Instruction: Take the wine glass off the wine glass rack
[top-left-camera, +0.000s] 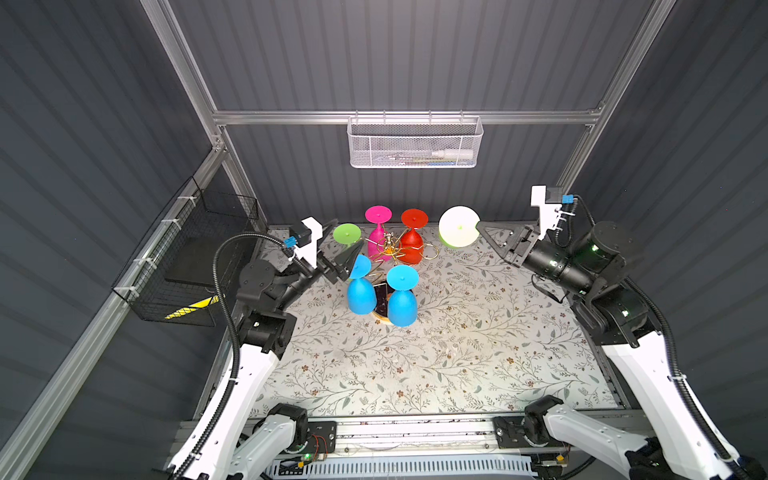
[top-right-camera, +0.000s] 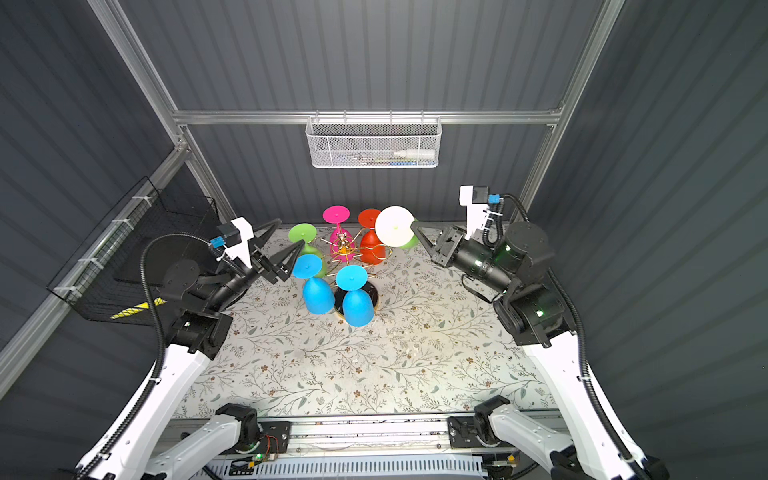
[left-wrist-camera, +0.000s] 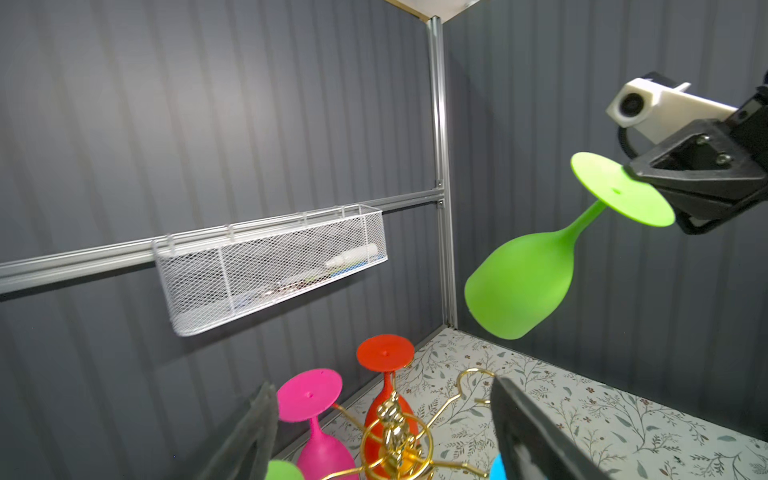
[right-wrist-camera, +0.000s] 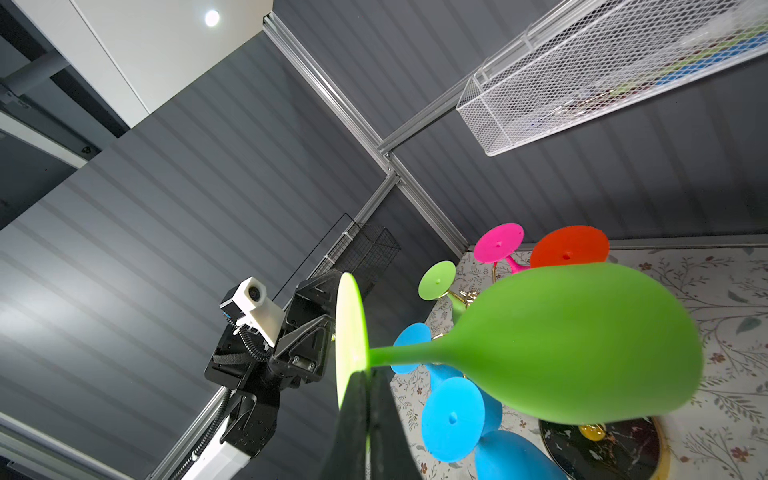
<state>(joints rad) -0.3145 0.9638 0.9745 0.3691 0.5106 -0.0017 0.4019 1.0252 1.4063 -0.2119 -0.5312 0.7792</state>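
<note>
Looking at the room first: dark grey ribbed walls (top-left-camera: 395, 62) on an aluminium frame (top-left-camera: 291, 117). A white mesh basket (top-left-camera: 415, 143) hangs on the back rail and a black wire basket (top-left-camera: 187, 257) on the left wall. The table (top-left-camera: 457, 353) has a pale floral-print cover.

The wine glass rack (top-left-camera: 389, 248) stands back-centre on the table: gold wire arms off a central post, round black marbled base with a gold rim. Hanging on it bowl-down are a pink glass (top-left-camera: 377, 232), a red glass (top-left-camera: 413, 245), a green glass (top-left-camera: 347, 234) and two blue glasses (top-left-camera: 360, 291).

The wine glass (left-wrist-camera: 523, 286) is lime green, opaque and matte. It's off the rack, in the air to its right and apart from it. It's tilted, with the bowl lower than the foot. In both top views the foot disc glares near-white.

The right end effector (top-left-camera: 481, 227) is clenched on the rim of that foot disc. The left end effector (left-wrist-camera: 382, 384) is released, jaws spread wide at the rack's left side, with the hanging green glass's foot just beside its fingers (left-wrist-camera: 523, 428).
</note>
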